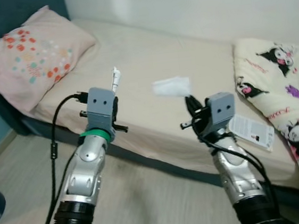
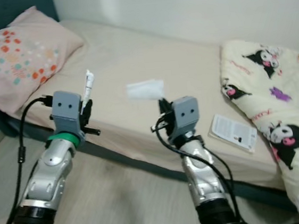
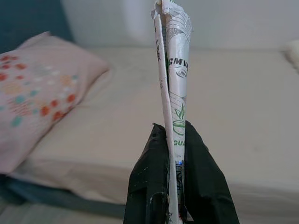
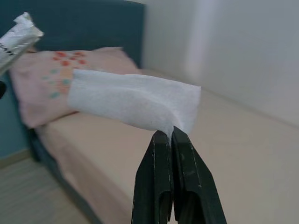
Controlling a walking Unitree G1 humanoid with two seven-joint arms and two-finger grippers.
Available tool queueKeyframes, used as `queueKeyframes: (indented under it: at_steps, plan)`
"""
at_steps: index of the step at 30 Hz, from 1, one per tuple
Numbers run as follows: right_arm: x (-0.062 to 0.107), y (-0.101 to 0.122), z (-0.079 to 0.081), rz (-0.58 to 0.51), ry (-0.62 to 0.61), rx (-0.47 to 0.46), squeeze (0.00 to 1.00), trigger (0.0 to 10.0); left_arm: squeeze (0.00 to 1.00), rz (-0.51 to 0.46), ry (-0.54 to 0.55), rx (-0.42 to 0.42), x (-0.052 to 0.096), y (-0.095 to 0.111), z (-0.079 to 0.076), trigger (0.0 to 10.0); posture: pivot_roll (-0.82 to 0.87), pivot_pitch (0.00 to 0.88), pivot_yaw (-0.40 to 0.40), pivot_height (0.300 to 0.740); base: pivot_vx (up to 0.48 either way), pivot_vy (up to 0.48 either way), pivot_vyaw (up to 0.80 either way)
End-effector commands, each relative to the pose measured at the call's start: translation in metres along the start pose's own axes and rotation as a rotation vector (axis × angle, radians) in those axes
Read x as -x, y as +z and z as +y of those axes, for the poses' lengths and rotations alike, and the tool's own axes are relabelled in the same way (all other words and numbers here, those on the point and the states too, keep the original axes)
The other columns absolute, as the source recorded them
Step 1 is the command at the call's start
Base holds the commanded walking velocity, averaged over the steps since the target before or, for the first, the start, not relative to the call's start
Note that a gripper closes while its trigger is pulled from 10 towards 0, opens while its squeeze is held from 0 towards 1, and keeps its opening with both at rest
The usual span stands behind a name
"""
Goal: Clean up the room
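Note:
My left gripper (image 1: 115, 97) is shut on a white wrapper (image 3: 173, 70) with green print, held upright above the bed's near edge. The wrapper's top (image 1: 116, 78) sticks up past the gripper in the left eye view. My right gripper (image 1: 190, 101) is shut on the corner of a white tissue (image 4: 135, 100), which hangs in the air over the mattress (image 1: 155, 63). The tissue (image 1: 172, 86) shows as a pale patch just above the right gripper. Both arms are raised in front of the bed.
A pink pillow (image 1: 28, 55) with coloured dots lies at the head of the bed, against a dark blue headboard (image 1: 0, 15). A cream blanket (image 1: 279, 77) with cartoon figures lies bunched on the right. A white printed booklet (image 1: 252, 130) rests beside it. Wooden floor (image 1: 148, 198) lies below.

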State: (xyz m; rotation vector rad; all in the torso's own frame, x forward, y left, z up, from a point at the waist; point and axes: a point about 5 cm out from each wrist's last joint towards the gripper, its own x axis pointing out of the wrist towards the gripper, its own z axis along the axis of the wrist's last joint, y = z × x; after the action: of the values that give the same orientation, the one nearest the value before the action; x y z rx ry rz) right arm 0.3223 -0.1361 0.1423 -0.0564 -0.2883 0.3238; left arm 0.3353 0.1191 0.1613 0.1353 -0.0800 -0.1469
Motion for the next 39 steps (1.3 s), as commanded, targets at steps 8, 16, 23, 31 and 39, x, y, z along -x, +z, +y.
queueKeyframes:
  at_steps: [8,16,23,31,39]
  plan:
    - [0.0,-0.003,0.003,0.021,0.06,0.003,0.0,10.0,0.0,0.047,0.029,-0.018,0.004,-0.011,0.005,10.0,-0.04,0.0,-0.031,0.713,0.0,0.0,0.71]
    - [-0.009,-0.002,0.001,0.026,0.066,-0.008,0.0,10.0,0.0,0.029,0.141,-0.03,0.008,-0.009,0.024,10.0,-0.01,0.0,-0.046,0.713,0.0,0.0,0.71]
    - [-0.013,-0.002,0.006,0.025,0.085,-0.012,0.0,10.0,0.0,0.019,0.15,-0.043,0.008,-0.005,0.029,10.0,0.0,0.0,-0.044,0.713,0.0,0.0,0.71]
    - [-0.014,-0.002,0.008,0.02,0.093,-0.014,0.0,10.0,0.0,0.004,0.159,-0.062,0.008,-0.003,0.03,10.0,0.0,0.003,-0.041,0.713,0.0,0.0,0.7]
    - [-0.015,-0.001,0.011,0.015,0.1,-0.016,0.0,10.0,0.0,0.002,0.163,-0.073,0.008,-0.003,0.028,10.0,-0.01,0.004,-0.04,0.713,0.0,0.0,0.7]
